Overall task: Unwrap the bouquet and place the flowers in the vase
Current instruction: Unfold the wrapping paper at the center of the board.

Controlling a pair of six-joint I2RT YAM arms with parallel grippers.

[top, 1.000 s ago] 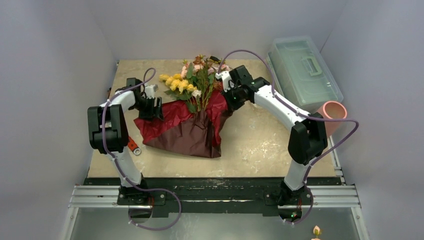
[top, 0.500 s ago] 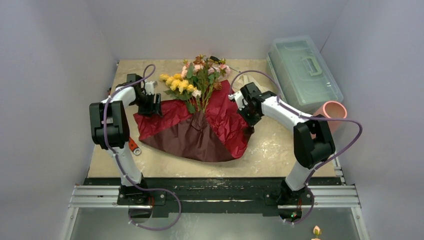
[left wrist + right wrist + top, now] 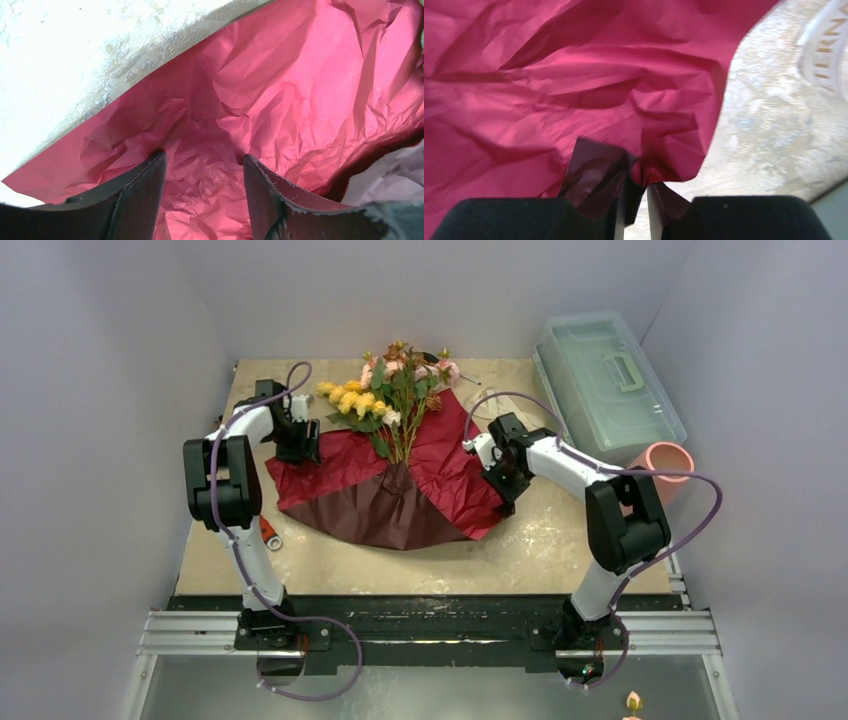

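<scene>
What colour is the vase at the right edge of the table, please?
The vase is plain salmon pink, seen best in the top external view.

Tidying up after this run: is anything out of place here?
Yes: one loose flower lies on the near side of the rail, far right, away from the flowers on the paper.

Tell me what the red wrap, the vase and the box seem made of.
Red wrap: thin paper, judging by sharp creases and crinkles. Vase: smooth matte salmon-pink, ceramic or plastic, unclear. Box: translucent greenish plastic, moulded handle.
</scene>
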